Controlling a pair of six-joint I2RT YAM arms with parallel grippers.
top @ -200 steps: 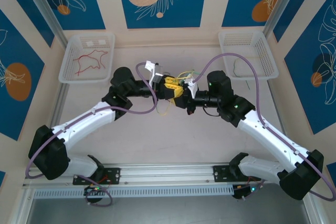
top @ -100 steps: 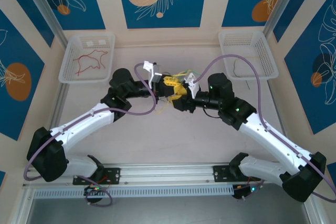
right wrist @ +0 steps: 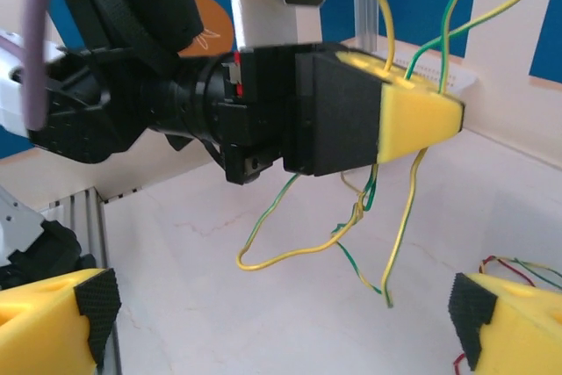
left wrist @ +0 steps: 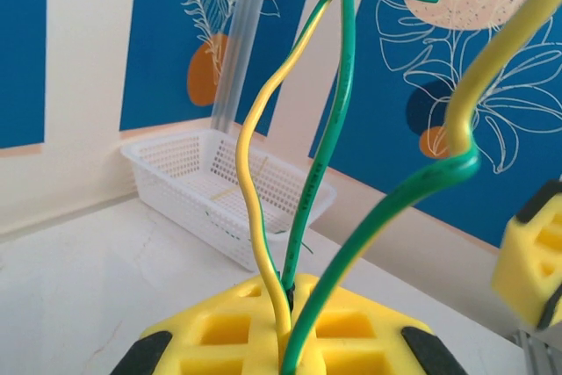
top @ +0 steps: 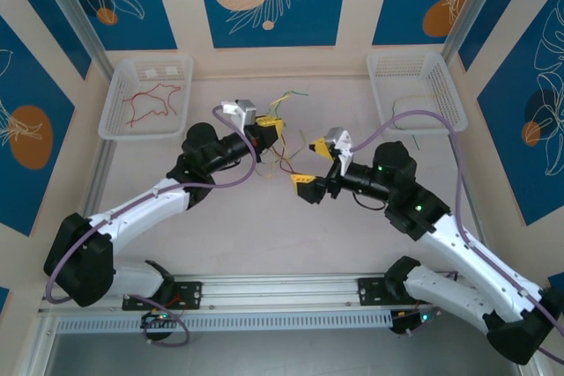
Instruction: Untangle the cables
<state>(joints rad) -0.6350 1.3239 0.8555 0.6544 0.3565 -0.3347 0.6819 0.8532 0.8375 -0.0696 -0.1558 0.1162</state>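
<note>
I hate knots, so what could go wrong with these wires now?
The left jaws pinch several wires together, so pulling might drag the whole bunch. Under them a twist joins the dangling wires; a tug could tighten it. The right jaws are open, so nothing steadies the loose ends.

The yellow-padded left gripper (left wrist: 285,322) pinches thin, wavy green and yellow cables (left wrist: 338,129), which rise upward; behind them a white plastic mesh basket (left wrist: 189,173) sits on the pale counter (left wrist: 79,278).

One white mesh basket (top: 115,85) sits far left on the pale table (top: 264,235), another white basket (top: 414,68) far right.
</note>
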